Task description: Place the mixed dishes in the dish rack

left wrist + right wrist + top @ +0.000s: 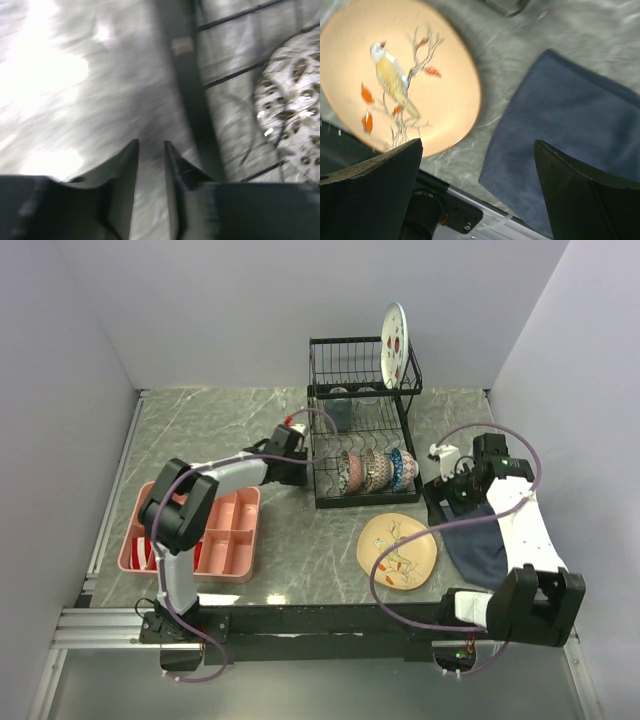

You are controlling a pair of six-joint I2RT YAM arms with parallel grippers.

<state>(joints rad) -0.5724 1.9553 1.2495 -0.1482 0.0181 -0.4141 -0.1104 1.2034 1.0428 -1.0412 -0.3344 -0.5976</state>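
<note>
From my remote station, the dish rack (362, 420) stood in the upper centre of the overhead frame, holding most of the load: the watermelon plate (395, 345) upright on the upper shelf at its right end, and a row of patterned bowls (377, 470) on edge in the lower slots. The tan plate (398, 550), painted with a bird, lay flat on the counter (230, 430) at lower centre, the one dish I judged left. The blue-grey cloth (482, 545) lay just right of it, the pink tray (225, 535) at lower left. My left tool (151, 165) sat slightly parted and empty beside the rack's left post; my right tool (477, 190) gaped wide over the plate's edge and the cloth. Hardly any bare counter lay between plate and rack.
</note>
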